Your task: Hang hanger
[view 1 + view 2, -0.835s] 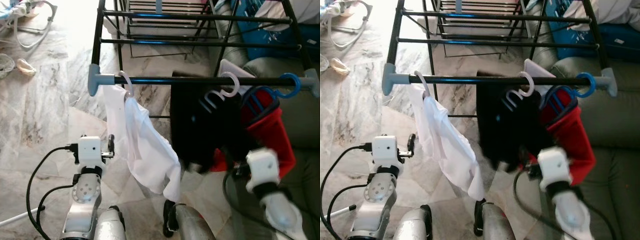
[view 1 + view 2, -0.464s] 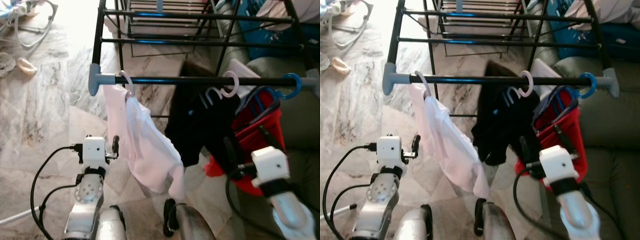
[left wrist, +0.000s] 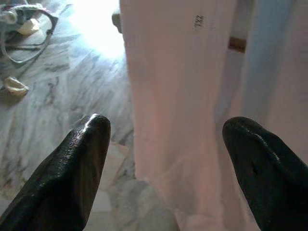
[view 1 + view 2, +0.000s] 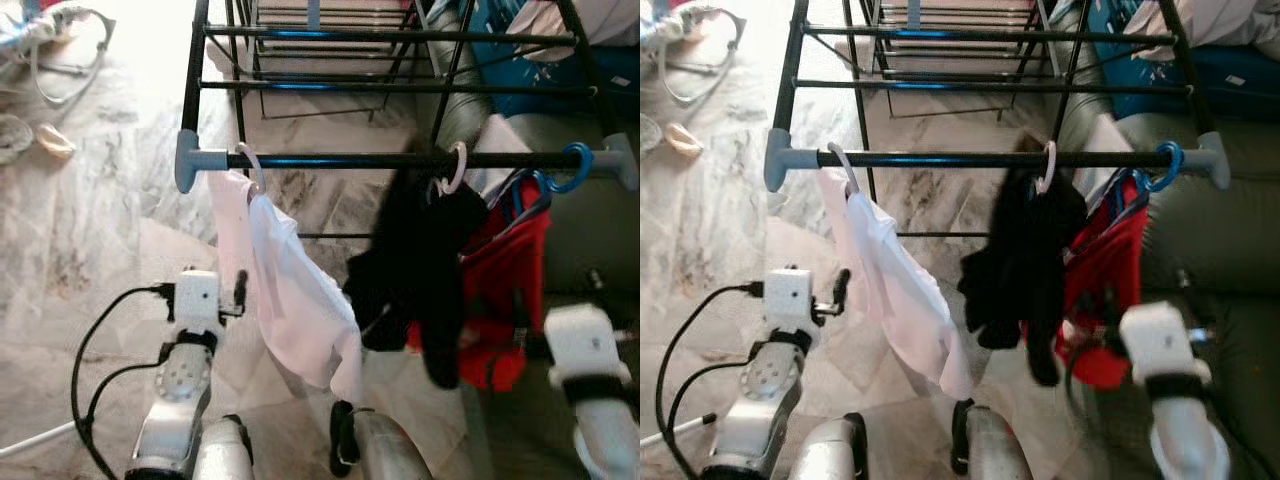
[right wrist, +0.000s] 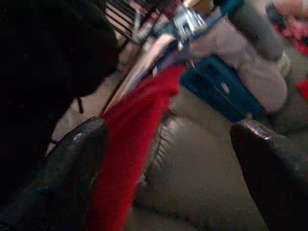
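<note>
Marble floor [image 4: 90,230] lies under a black drying rack [image 4: 400,159]. The white hanger [image 4: 455,168] with a black garment [image 4: 415,270] hangs on its rail, above the spread right end effector [image 5: 168,159]. The left end effector [image 3: 166,159], also spread, faces a white shirt [image 4: 280,280].

We see the black garment [image 4: 415,270] blurred and covering its hanger below the white hook [image 4: 456,166], the red garment [image 4: 505,300] half hidden behind it, our right arm [image 4: 600,400] cut off by the edge.

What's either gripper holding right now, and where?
Nothing. Left gripper and right gripper are both open; the black garment hangs from the rail by its hanger.
</note>
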`<state>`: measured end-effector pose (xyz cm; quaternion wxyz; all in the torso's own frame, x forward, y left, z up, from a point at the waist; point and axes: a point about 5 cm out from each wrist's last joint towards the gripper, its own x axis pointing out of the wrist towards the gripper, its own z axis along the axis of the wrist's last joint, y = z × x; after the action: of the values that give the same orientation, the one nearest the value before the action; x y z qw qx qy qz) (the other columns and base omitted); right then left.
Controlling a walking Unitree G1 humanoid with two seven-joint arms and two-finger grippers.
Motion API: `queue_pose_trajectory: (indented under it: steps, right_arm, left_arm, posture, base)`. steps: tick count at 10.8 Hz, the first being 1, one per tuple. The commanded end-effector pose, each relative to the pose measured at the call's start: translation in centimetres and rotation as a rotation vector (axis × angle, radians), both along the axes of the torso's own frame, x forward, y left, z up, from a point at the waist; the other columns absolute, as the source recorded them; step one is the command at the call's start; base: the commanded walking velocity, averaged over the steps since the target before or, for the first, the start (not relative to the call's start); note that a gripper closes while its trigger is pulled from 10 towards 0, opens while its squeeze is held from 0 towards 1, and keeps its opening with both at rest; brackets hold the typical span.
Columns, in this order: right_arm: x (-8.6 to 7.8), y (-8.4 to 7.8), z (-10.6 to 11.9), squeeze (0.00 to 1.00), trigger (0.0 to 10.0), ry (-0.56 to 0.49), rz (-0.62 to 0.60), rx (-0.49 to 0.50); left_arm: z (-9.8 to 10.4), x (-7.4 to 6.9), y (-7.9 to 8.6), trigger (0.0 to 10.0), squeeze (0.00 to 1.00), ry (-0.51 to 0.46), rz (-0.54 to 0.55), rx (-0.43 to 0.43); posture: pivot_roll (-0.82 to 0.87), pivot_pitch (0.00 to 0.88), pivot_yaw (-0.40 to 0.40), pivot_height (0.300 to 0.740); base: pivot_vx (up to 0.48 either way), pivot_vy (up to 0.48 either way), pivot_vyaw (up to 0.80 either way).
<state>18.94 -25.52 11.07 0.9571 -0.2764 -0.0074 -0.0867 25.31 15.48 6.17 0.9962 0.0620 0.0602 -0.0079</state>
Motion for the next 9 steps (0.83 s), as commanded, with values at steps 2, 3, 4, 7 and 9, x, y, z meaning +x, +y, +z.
queue_pose_trajectory:
  steps: [2, 3, 4, 7, 9]
  right_arm:
    - [1.7, 0.0, -2.1, 1.00, 10.0, 0.084, -0.049, 0.110]
    - [3.0, -0.1, -2.8, 1.00, 10.0, 0.112, -0.072, 0.172]
    - [5.5, -0.1, -4.0, 1.00, 10.0, 0.184, -0.072, 0.253]
    - [9.8, -0.6, -4.8, 0.15, 10.0, 0.300, -0.059, 0.323]
    - [12.0, -0.6, -4.0, 0.00, 10.0, 0.268, -0.060, 0.307]
  left_arm:
    - [-0.2, 0.0, 0.7, 10.0, 0.00, 0.014, 0.002, 0.020]
    - [-0.2, 0.0, 0.8, 10.0, 0.00, 0.013, 0.005, 0.023]
    - [-0.2, 0.0, 0.7, 10.0, 0.00, 0.014, 0.007, 0.019]
    - [-0.1, 0.0, 0.4, 10.0, 0.00, 0.007, 0.010, 0.004]
    - [0.0, 0.2, 0.5, 10.0, 0.00, 0.004, 0.017, -0.001]
  posture:
    - [-0.04, 0.164, -0.014, 0.740]
    - [-0.02, 0.171, -0.011, 0.740]
    - [-0.01, 0.182, -0.009, 0.740]
    - [0.03, 0.189, -0.027, 0.740]
    - [0.03, 0.191, -0.025, 0.740]
  base:
    - [0.000, 0.000, 0.00]
    - [0.000, 0.000, 0.00]
    - [0.000, 0.000, 0.00]
    - [0.000, 0.000, 0.00]
    - [0.000, 0.000, 0.00]
